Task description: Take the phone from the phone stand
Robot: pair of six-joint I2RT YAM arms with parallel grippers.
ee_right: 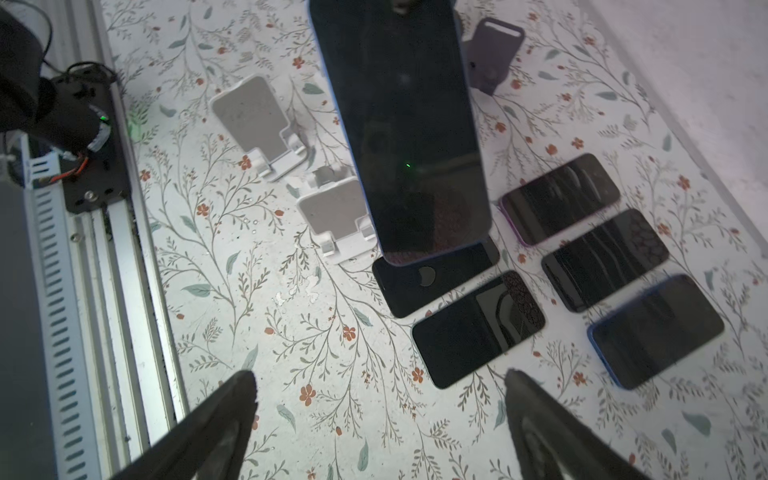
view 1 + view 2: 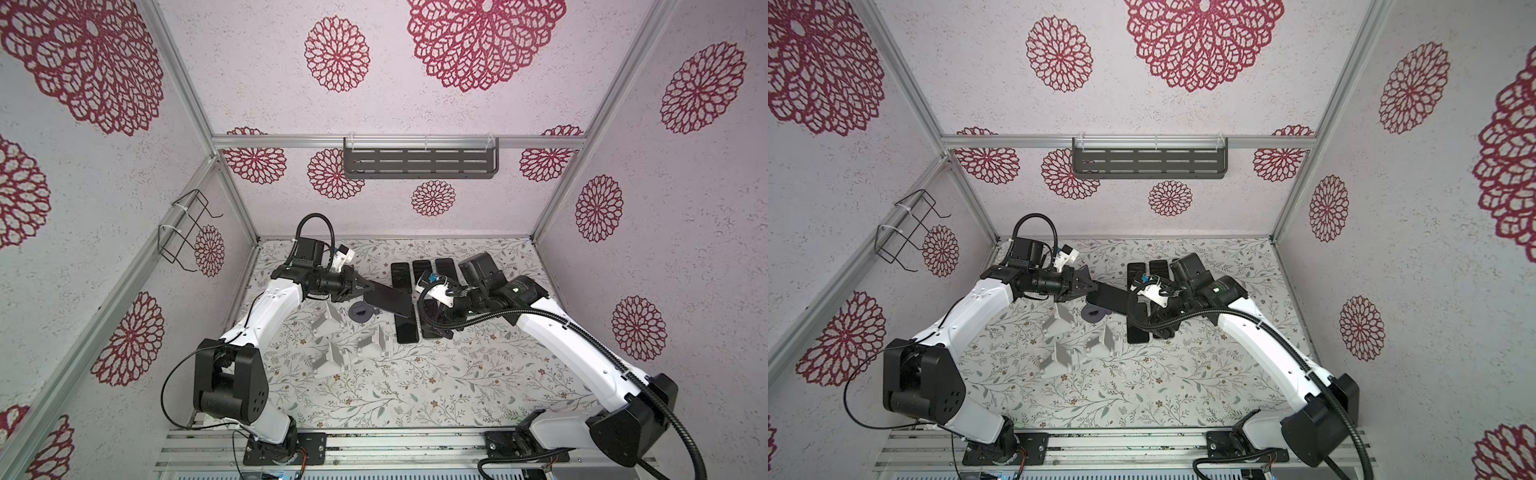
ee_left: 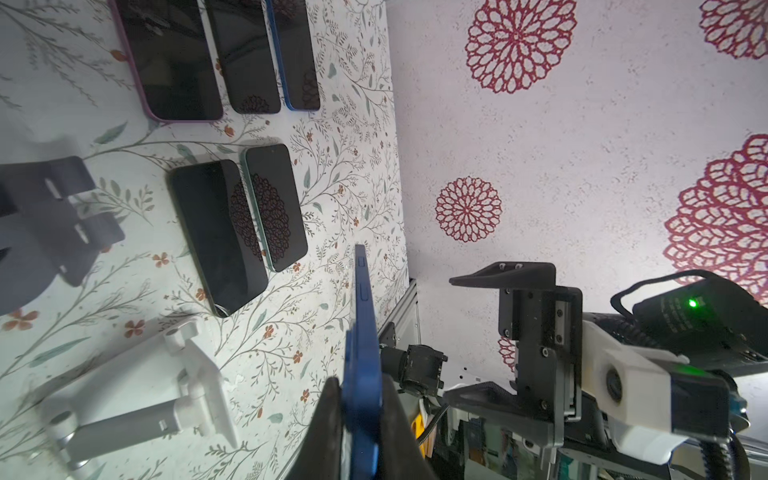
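Left wrist view: left tool clenched on one end of the blue phone, held clear of the grey stand, mid-frame in a top view. Facing it, the right tool gapes empty. Pinched so far out, the phone may pivot and drop onto the flat phones.

No legible text, no readable labels, brands, numbers, signs

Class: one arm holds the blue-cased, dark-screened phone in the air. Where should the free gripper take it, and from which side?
Take the blue-cased phone at its free end, across the two long edges, approaching opposite the left gripper, which pinches the other end by its faces. The open right gripper faces that end, jaws seemingly wide enough to span it.
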